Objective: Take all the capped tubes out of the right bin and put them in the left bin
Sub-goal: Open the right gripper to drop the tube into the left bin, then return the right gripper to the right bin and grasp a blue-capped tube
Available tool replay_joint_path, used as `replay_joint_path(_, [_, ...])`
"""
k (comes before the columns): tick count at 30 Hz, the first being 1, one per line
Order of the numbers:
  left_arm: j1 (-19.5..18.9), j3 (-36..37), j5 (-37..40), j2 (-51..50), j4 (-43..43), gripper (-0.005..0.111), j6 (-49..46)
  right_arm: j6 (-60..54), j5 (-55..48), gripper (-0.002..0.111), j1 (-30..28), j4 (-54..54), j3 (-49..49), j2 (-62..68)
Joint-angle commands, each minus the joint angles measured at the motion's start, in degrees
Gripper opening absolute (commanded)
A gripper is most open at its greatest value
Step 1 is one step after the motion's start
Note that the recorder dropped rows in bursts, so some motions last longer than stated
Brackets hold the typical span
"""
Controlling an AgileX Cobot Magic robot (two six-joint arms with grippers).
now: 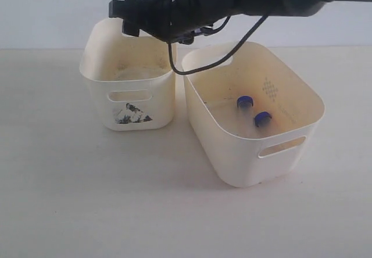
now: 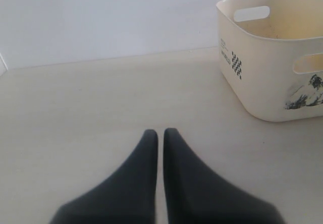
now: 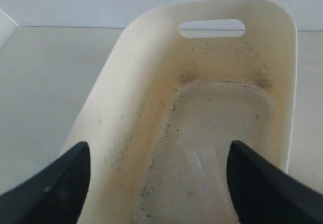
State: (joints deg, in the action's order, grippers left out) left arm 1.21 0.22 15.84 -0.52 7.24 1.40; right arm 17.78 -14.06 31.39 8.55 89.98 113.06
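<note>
Two blue-capped tubes (image 1: 244,101) are left in the right bin (image 1: 232,159). The right gripper (image 3: 157,146) hangs over the left bin (image 1: 96,89), jaws wide and empty; the left gripper (image 2: 160,132) has its jaws closed on nothing.

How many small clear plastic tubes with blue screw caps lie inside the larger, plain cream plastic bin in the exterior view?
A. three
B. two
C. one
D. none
B: the exterior view shows two blue-capped tubes lying on the floor of the larger cream plastic bin.
</note>
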Motion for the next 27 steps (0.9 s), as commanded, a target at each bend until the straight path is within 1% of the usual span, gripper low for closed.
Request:
replay_joint_path(1, [-0.06,-0.22,-0.86,0.11,-0.38,0.004,0.66,-2.89,-11.49,0.048,-2.12,-1.65,2.85,-2.73])
replay_joint_path(4, [-0.06,-0.22,-0.86,0.11,-0.38,0.004,0.66,-3.22,-23.30,0.017,-4.67,-7.02,4.20,-3.98])
replay_joint_path(6, [-0.06,-0.22,-0.86,0.11,-0.38,0.004,0.66,-0.49,-29.49,0.004,-6.50,-11.03,4.20,-4.23])
replay_joint_path(8, [-0.06,-0.22,-0.86,0.11,-0.38,0.004,0.66,2.39,-34.31,0.001,-7.69,-14.29,4.20,-3.96])
replay_joint_path(10, [-0.06,-0.22,-0.86,0.11,-0.38,0.004,0.66,4.51,-39.08,0.004,-8.61,-18.51,4.20,-3.69])
replay_joint_path(12, [-0.06,-0.22,-0.86,0.11,-0.38,0.004,0.66,6.44,-41.85,0.011,-8.88,-20.40,3.23,-3.41])
replay_joint_path(18, [-0.06,-0.22,-0.86,0.11,-0.38,0.004,0.66,8.05,-42.85,0.035,-8.88,-19.01,-1.42,-1.83])
replay_joint_path(21, [-0.06,-0.22,-0.86,0.11,-0.38,0.004,0.66,9.82,-42.74,0.039,-8.88,-19.01,-2.75,-0.45])
replay_joint_path(27, [-0.06,-0.22,-0.86,0.11,-0.38,0.004,0.66,15.89,-40.02,0.039,-8.88,-19.49,-4.75,0.36])
